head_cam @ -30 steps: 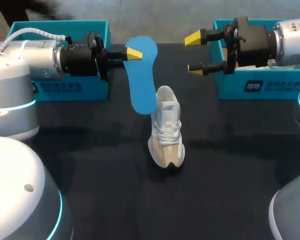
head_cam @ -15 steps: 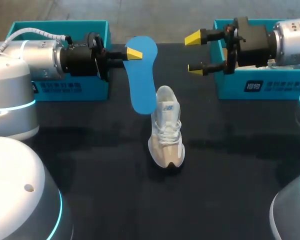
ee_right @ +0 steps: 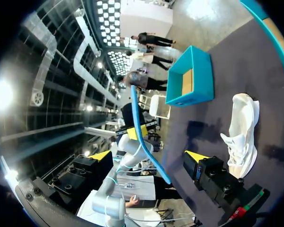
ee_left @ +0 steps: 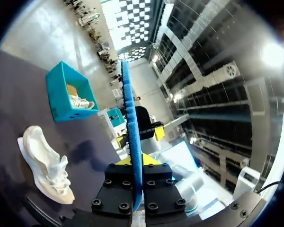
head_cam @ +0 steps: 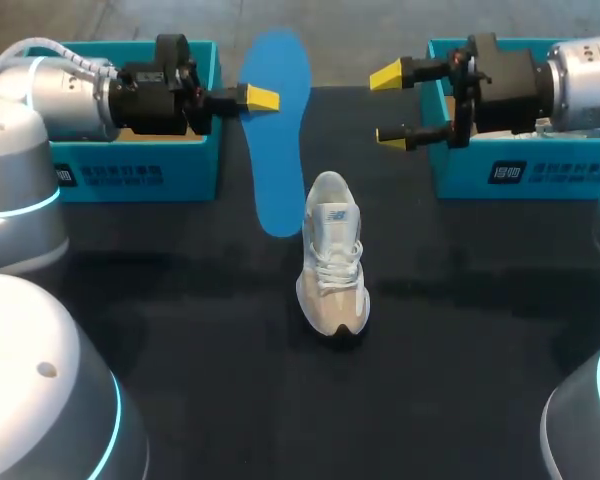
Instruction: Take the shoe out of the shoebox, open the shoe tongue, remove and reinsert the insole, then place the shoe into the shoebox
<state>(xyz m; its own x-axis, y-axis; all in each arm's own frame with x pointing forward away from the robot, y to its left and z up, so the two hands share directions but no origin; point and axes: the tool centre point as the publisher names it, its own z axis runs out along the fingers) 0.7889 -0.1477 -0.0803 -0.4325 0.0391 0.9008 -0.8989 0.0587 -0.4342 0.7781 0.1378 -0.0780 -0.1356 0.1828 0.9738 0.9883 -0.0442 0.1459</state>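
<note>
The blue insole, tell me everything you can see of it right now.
The blue insole is a thin, foot-shaped sheet, plain bright blue, foam by its look, out of the white lace-up sneaker. The left gripper is shut on it near its wider end, fingers pinching its two faces, holding it off the dark table. Seen edge-on in both wrist views it bows slightly. Its narrower end is near the sneaker's heel; nothing but the fingers visibly touches it.
</note>
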